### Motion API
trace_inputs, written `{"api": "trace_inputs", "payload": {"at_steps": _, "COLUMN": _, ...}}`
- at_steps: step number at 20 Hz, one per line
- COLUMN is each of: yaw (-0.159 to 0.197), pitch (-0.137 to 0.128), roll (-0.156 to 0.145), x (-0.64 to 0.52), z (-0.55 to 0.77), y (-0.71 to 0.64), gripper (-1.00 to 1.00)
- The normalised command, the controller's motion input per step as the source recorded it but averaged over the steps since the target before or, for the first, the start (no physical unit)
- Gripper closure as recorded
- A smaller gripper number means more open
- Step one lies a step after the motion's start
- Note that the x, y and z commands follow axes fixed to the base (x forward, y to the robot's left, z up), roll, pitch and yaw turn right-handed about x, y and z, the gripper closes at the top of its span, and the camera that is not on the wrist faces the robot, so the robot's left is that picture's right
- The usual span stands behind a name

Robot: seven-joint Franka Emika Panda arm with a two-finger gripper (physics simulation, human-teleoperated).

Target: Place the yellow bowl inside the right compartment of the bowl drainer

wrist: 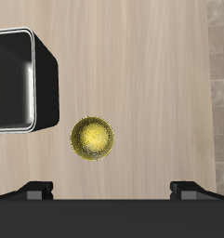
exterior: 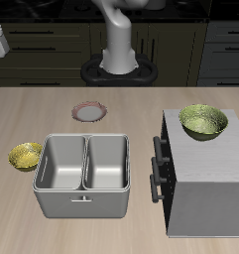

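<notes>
- Exterior view: the yellow bowl sits upright on the table, just beside the bowl drainer at one of its short ends, not in either well.
- Both wells of the drainer are bare metal; the right compartment, as I read the task, is the well farther from the bowl, and nothing lies in it.
- A small pinkish plate lies on the table behind the drainer, and the arm stands farther back again.
- On the drainer's other side stands a grey cabinet with a larger greenish bowl on its top; that bowl is not the one wanted.
- The gripper itself does not show clearly in this view.
- Wrist view: the yellow bowl shows from above on bare wood, near a rounded corner of the drainer but apart from it.
- The gripper hangs above the bowl with its two fingers spread wide and nothing between them, so the hand is released and empty.
- Progress, as a judgement: nothing of the task is done yet. The bowl has not been grasped or lifted; reaching down to it, closing on its rim, carrying it over the drainer's wall and setting it in the far well all remain.
</notes>
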Motion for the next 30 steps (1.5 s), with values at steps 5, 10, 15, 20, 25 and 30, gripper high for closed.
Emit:
{"api": "trace_inputs", "payload": {"at_steps": 5, "yaw": 0.002, "pitch": 0.027, "roll": -0.008, "x": 0.04, "z": -0.28, "y": -0.15, "gripper": -1.00}}
{"api": "trace_inputs", "payload": {"at_steps": 10, "yaw": -0.012, "pitch": 0.017, "roll": 0.000, "x": 0.03, "z": -0.28, "y": -0.16, "gripper": -1.00}}
{"api": "trace_inputs", "payload": {"at_steps": 15, "yaw": -0.009, "pitch": 0.011, "roll": -0.004, "x": 0.06, "z": -0.24, "y": -0.12, "gripper": -1.00}}
{"api": "trace_inputs", "payload": {"at_steps": 20, "yaw": -0.024, "pitch": 0.022, "roll": 0.004, "x": 0.03, "z": -0.26, "y": -0.07, "gripper": -1.00}}
{"api": "trace_inputs", "payload": {"at_steps": 25, "yaw": -0.032, "pitch": 0.029, "roll": 0.010, "x": 0.13, "z": -0.29, "y": 0.04, "gripper": -1.00}}
{"api": "trace_inputs", "payload": {"at_steps": 30, "yaw": -0.042, "pitch": 0.033, "roll": 0.032, "x": 0.16, "z": -0.30, "y": 0.09, "gripper": -1.00}}
